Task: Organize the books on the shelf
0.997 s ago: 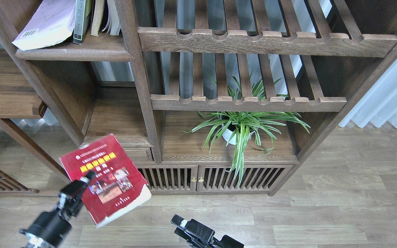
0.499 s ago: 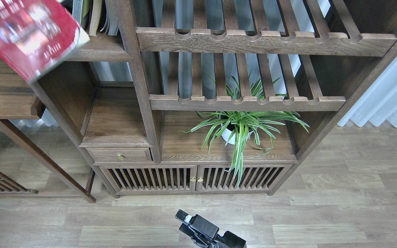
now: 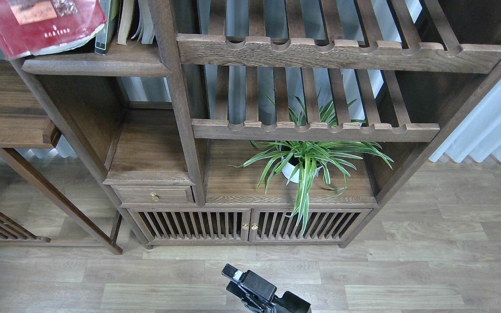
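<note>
1 thick red paperback book [image 3: 41, 24] is held tilted over the dark-brown wooden shelf [image 3: 96, 67]; right gripper's [image 3: 237, 278] jaws: cannot tell.

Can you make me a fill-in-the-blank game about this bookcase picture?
1. The red book is held in the air at the top left, in front of the solid shelf, and its cover is coloured ____.
2. The spider plant grows out of a small ____ pot.
3. The little drawer has a round ____-coloured knob.
4. The only robot claw in view, the right claw, is low down over the wooden ____.

Missing words: red; white; gold; floor
</note>
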